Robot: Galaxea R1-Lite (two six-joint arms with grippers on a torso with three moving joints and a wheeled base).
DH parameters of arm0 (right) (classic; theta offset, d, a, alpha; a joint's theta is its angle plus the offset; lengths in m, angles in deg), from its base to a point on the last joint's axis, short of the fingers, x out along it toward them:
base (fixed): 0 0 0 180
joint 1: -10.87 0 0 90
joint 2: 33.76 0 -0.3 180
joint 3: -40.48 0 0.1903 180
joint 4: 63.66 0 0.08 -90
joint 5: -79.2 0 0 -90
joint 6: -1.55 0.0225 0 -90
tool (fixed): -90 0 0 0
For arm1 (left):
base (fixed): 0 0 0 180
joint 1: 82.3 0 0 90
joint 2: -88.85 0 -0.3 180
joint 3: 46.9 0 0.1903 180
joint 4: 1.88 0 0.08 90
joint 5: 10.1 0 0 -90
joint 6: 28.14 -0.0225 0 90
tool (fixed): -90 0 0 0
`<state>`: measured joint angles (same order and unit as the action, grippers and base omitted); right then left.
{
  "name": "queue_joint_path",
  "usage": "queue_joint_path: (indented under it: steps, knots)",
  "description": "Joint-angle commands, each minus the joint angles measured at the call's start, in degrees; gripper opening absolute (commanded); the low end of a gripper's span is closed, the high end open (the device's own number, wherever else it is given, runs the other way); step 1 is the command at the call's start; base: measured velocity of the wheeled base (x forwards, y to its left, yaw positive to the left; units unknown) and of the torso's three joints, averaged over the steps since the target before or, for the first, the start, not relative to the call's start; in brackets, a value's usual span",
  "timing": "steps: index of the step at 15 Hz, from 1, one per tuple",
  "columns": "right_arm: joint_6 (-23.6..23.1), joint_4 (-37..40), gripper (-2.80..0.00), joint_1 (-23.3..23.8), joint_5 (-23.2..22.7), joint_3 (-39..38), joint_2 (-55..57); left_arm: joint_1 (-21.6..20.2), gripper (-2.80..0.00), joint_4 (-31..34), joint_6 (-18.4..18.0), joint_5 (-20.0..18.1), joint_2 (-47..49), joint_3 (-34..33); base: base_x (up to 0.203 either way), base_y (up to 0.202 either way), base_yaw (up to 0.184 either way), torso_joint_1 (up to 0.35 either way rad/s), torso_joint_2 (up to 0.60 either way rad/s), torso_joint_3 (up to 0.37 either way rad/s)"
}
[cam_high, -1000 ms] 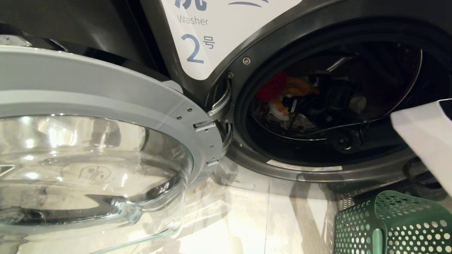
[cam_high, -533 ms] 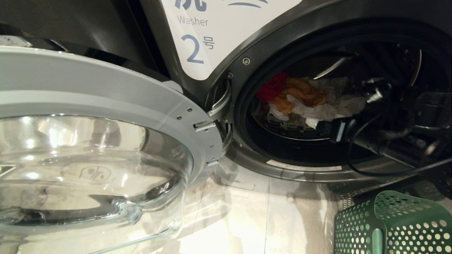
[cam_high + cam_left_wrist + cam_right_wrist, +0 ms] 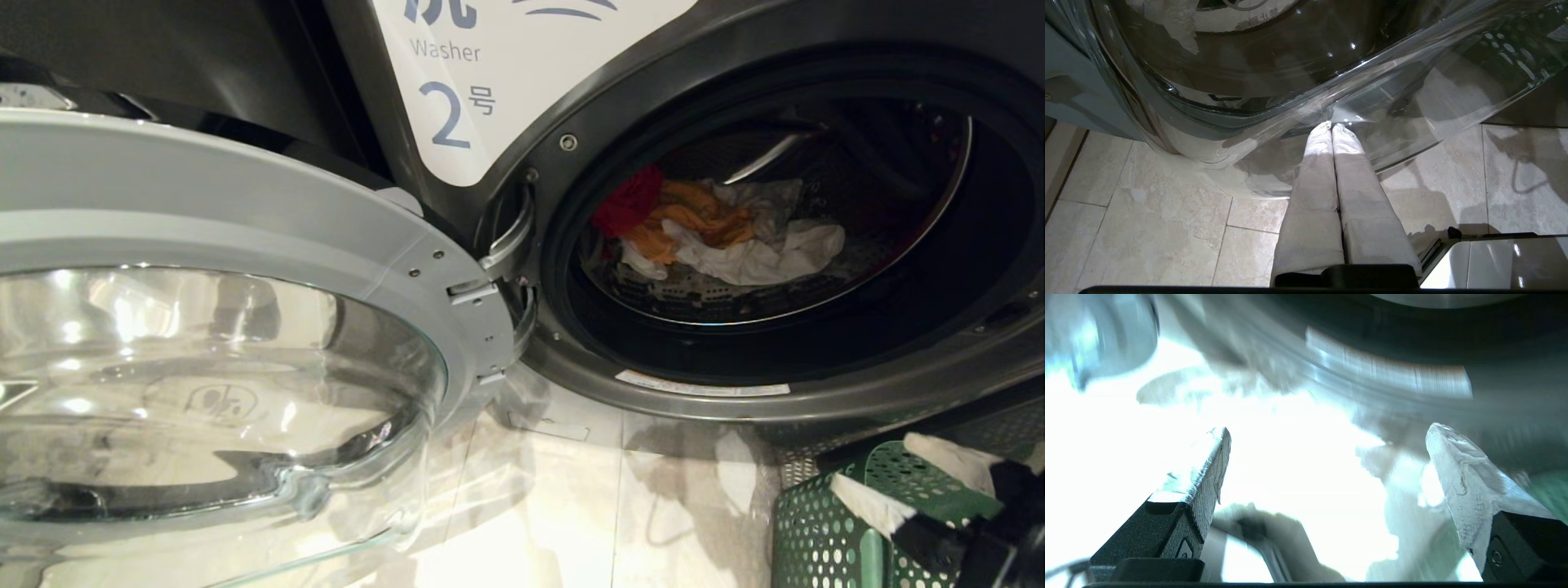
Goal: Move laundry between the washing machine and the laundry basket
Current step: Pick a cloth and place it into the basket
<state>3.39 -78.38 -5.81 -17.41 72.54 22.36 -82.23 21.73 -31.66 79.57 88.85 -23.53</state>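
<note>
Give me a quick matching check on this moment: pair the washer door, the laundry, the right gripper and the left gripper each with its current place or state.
Things:
1. washer door
2. laundry
3. right gripper
4. left gripper

States:
A. shut, tips by the door glass
B. open and empty, over the laundry basket
C. swung wide open
D. piled inside the drum

Pairs: 1-C, 2-D, 3-B, 4-A

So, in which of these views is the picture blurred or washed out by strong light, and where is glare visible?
Right wrist view: smeared by motion blur, the floor washed out to white between the open right gripper fingers. Head view: sharp, glare and reflections on the glass door, the laundry lit inside the dark washing machine. Left wrist view: sharp, bright streaks on the glass above the shut left gripper.
</note>
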Motion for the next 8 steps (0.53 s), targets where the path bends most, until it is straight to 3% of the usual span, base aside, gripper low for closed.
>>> queue_joint_path:
  steps: [1, 4, 8]
  knots:
    - [-1.0, 4.4, 0.00, 0.9, 1.1, -7.3, -15.6, 0.0, -2.80, 0.0, 0.0, 0.0, 0.0, -0.1, 0.000, 0.000, 0.000, 0.000, 0.00, 0.000]
    - [-2.6, 20.7, 0.00, 7.5, 3.8, -9.4, -27.1, 0.0, -2.80, 0.0, -0.1, 0.0, 0.0, -0.1, 0.000, 0.000, 0.000, 0.000, 0.00, 0.000]
    - [-5.5, 32.3, 0.00, 11.4, 4.8, -10.5, -38.5, 0.0, -2.80, 0.0, -0.1, 0.0, 0.0, -0.1, 0.000, 0.000, 0.000, 0.000, 0.00, 0.000]
